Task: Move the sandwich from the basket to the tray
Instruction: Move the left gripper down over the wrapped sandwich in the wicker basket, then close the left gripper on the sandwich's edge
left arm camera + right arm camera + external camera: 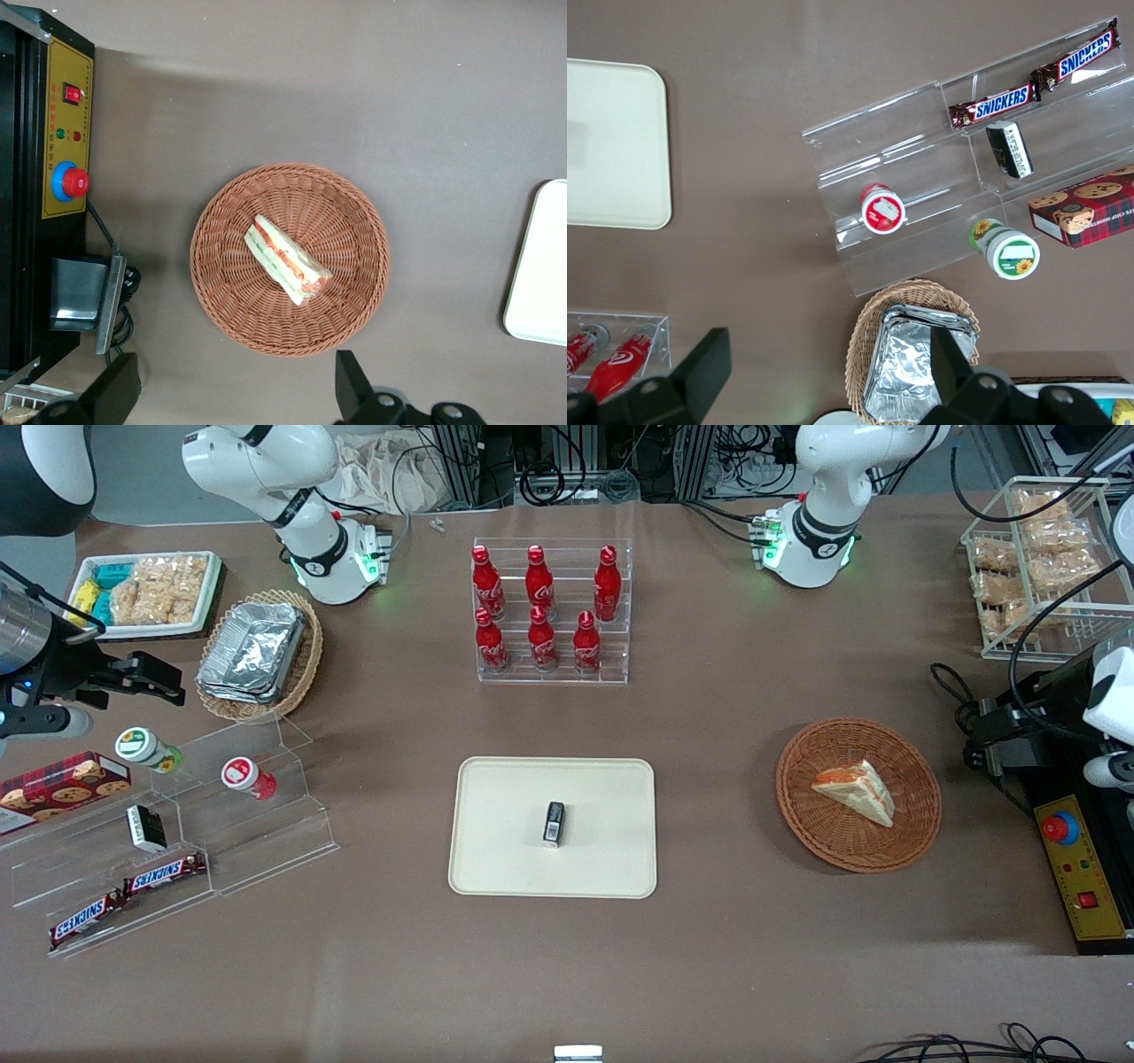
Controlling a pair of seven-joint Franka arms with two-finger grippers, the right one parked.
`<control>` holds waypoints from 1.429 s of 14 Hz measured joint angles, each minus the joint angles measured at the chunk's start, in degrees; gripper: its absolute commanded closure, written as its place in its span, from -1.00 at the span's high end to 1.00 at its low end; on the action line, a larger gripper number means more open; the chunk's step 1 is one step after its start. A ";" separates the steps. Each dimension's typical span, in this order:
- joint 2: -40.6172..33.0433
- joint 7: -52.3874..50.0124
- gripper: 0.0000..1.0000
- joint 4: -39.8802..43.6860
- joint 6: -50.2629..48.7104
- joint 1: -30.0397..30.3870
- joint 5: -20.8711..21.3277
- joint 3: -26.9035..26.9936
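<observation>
Sandwich [856, 789] is lying on its side in the basket [912, 833], well apart from the tray [496, 850] on the tabletop [709, 957]. End effector [232, 390] is hovering above the basket, pointing down, fingers [353, 381] spread wide, gripping nothing.

1. A brown table [709, 779] carries everything
2. The cream tray [496, 841] lies near its middle, with a small dark packet [554, 823] on it
3. The reddish-brown basket [912, 841] sits toward the working arm's end, holding the sandwich [858, 790]
4. A clear rack of red bottles [549, 611] stands farther from the front camera than the tray
5. A clear stepped stand [221, 841], a tan basket of foil containers [261, 651] and a white snack tray [151, 593] lie toward the parked arm's end
6. The gripper [235, 390] hangs above the table near the basket, fingers spread
</observation>
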 measured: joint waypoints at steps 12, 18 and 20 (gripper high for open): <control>5.22 -32.58 0.99 -13.03 14.92 -1.05 0.07 -0.32; 8.03 -43.30 0.99 -23.76 27.30 -1.04 0.08 -0.31; 9.11 -44.77 0.99 -25.13 28.95 -1.03 0.09 -0.31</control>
